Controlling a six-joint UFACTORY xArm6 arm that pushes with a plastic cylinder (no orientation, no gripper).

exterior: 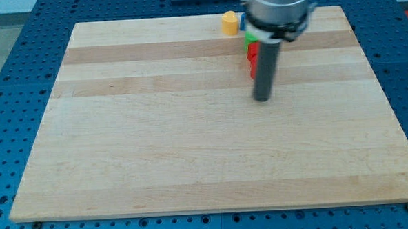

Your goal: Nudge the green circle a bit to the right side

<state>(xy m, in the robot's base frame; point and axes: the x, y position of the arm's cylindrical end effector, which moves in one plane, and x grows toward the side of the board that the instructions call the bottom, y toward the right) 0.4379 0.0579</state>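
Note:
My tip [262,98] rests on the wooden board [191,142], right of centre in the view's upper half. Just above it, mostly hidden by the rod, is a cluster of blocks. A green block [250,38] shows only as a sliver at the rod's left edge, so its shape cannot be made out. Red block pieces [252,51] sit right below the green one, also partly hidden. A yellow block [229,22] lies near the board's top edge, left of the rod, with a bit of a blue block [242,20] beside it.
The board lies on a blue perforated table [16,81]. The arm's grey body [279,11] hangs over the board's top edge and hides whatever lies under it.

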